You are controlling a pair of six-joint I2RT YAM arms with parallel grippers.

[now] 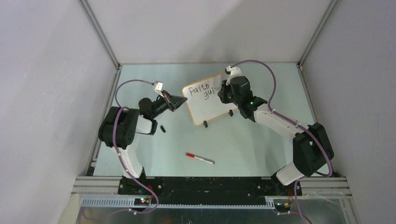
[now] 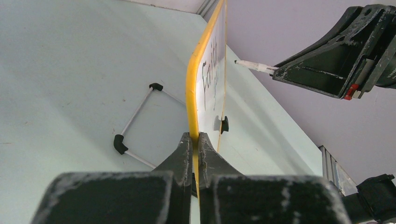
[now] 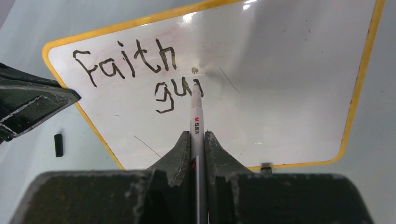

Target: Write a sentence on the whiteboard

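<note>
Right gripper (image 3: 197, 137) pinches marker (image 3: 196, 106) at "gui", left gripper (image 2: 195, 138) clamps whiteboard (image 3: 280, 84) edge; excess tip pressure could pivot board, skewing sentence (image 3: 125, 63).

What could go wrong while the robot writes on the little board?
1. The left claw pinches only the whiteboard's thin yellow edge, so a hard push from the marker might twist or tip it.
2. The right claw holds the marker tip right by the letters "gui"; a slip could smear them.
</note>
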